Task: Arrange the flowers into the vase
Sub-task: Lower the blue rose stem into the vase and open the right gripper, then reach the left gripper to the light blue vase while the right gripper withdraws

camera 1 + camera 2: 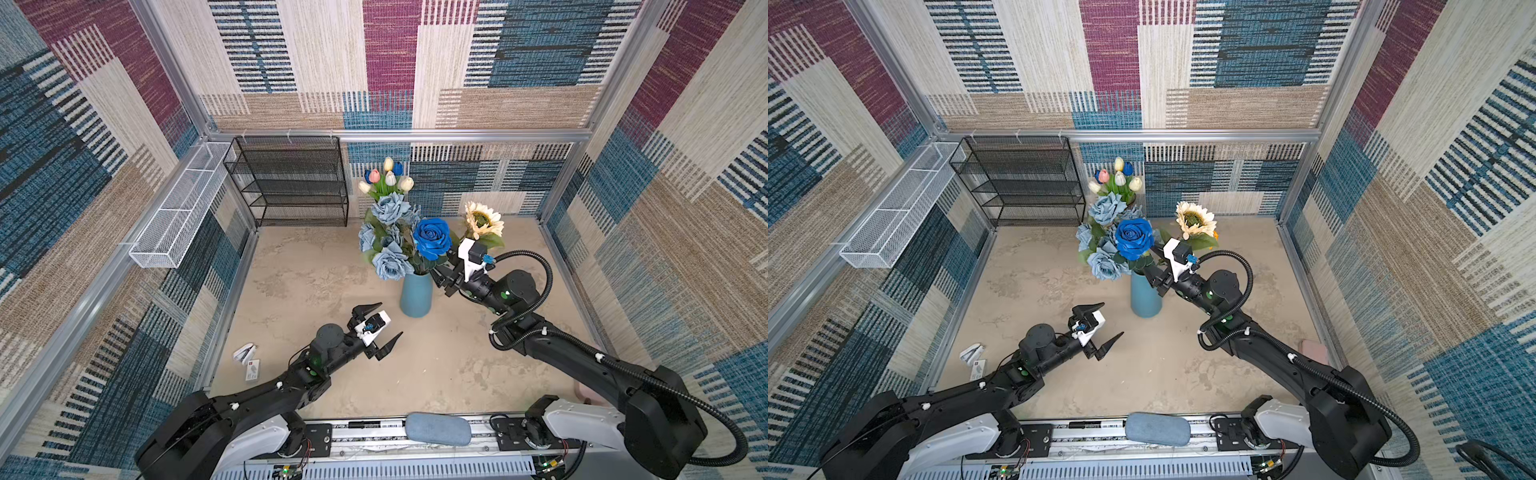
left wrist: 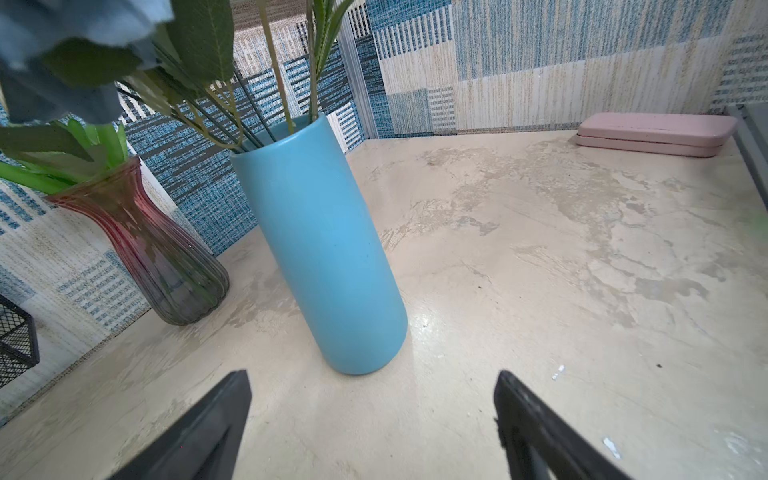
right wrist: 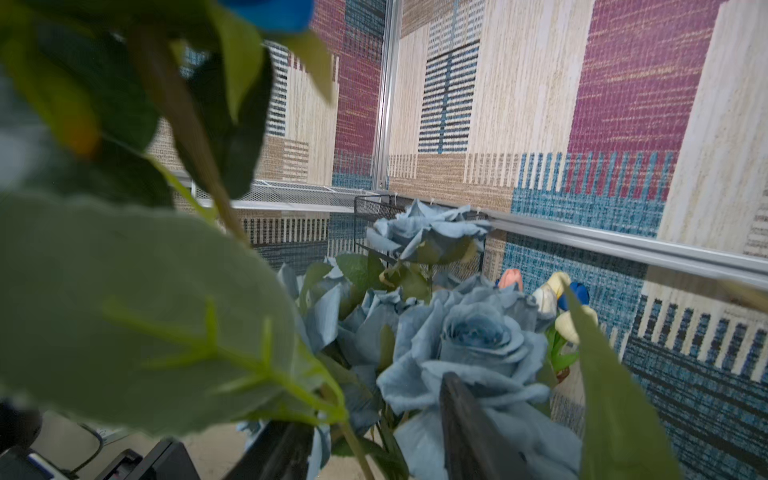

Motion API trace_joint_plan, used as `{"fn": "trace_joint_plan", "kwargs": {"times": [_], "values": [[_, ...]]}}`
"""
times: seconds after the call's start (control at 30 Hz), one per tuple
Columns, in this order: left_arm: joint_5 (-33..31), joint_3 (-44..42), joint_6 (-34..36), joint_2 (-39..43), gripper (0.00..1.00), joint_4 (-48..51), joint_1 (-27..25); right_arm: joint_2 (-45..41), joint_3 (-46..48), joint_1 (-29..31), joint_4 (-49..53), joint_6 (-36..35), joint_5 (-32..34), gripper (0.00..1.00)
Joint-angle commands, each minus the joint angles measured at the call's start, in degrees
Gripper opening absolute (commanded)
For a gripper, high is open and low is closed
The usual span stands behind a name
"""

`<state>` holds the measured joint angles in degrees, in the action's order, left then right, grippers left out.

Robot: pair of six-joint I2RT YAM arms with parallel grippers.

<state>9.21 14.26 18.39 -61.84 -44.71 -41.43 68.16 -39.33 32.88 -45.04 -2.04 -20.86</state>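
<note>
A tall blue vase (image 1: 417, 295) (image 1: 1145, 296) (image 2: 320, 249) stands mid-table. It holds a dusty-blue rose bunch (image 1: 388, 237) (image 3: 473, 345) and a deep-blue rose (image 1: 432, 237) (image 1: 1133, 239). A pale sunflower (image 1: 482, 220) rises just behind my right wrist, its stem hidden. My right gripper (image 1: 439, 277) (image 3: 370, 407) is at the vase's mouth among the leaves, jaws open, with a thin green stem (image 3: 357, 449) running between them. My left gripper (image 1: 390, 320) (image 2: 374, 376) hovers low in front of the vase, open and empty.
Small tulips (image 1: 386, 178) sit in a reddish glass vase (image 2: 137, 241) behind the blue one. At the back left are a black wire shelf (image 1: 291, 183) and a white mesh basket (image 1: 183, 208). A stapler (image 1: 244, 353) lies front left, a pink case (image 2: 652, 133) far right.
</note>
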Motion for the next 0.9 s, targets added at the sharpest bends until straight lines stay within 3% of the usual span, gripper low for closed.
{"fn": "trace_joint_plan", "kwargs": {"times": [0.0,0.4,0.7,0.87], "values": [[0.3,0.5,0.5,-0.2,0.94,-0.6,-0.1,-1.5,2.4,0.3,0.6,0.1,2.0,0.54],[-2.8,1.0,-3.5,-1.8,0.96,-3.5,-0.1,-3.3,11.9,0.3,-2.6,1.3,6.9,0.74],[-4.6,7.2,-7.8,-4.3,0.98,-2.3,0.0,-4.0,16.8,0.3,-7.8,1.9,12.2,0.77],[-7.9,7.7,-9.3,-11.4,0.99,-13.6,0.0,-4.1,23.7,0.4,-17.0,2.4,19.6,0.81]]}}
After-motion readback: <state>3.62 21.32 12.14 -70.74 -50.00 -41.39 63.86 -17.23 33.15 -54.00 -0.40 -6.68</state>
